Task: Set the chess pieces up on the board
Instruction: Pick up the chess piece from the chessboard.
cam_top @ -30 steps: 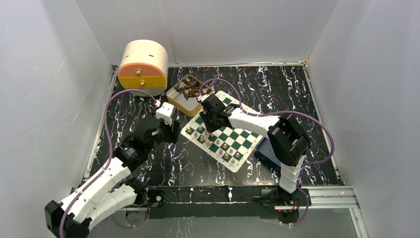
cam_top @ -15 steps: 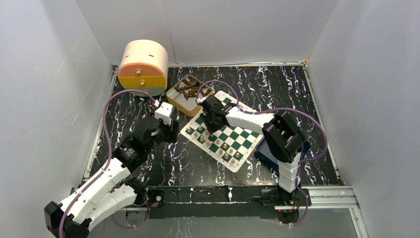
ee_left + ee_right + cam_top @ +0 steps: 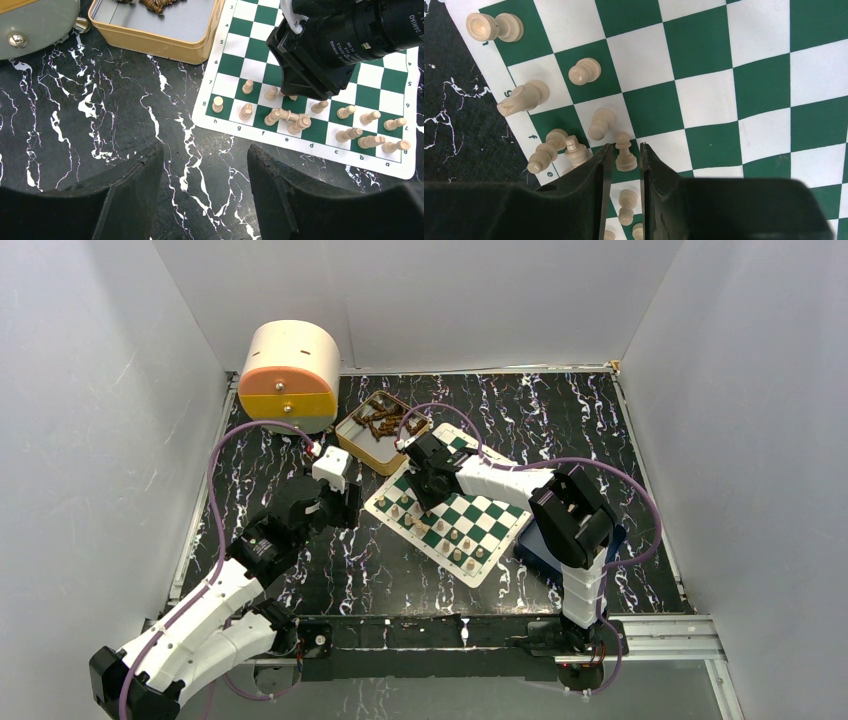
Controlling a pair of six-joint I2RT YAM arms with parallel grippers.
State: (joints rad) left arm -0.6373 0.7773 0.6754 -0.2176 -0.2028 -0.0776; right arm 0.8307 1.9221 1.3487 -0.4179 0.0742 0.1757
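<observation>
Right gripper [image 3: 625, 148] is down on the board [image 3: 704, 100], fingers pinched narrow on a pawn [image 3: 626, 156]. The pawn lies on its side right between the tips, so the coming move looks like this arm's alone. One tipped piece lies near it at the edge, and could get knocked. The other chess pieces [image 3: 346, 111] line the two rows nearest that edge. Left gripper [image 3: 205, 150] hangs open and empty over the table [image 3: 75, 115], just off the board. The border reads h to a, with an 8 at the corner. Print on the right wrist is too small to read.
</observation>
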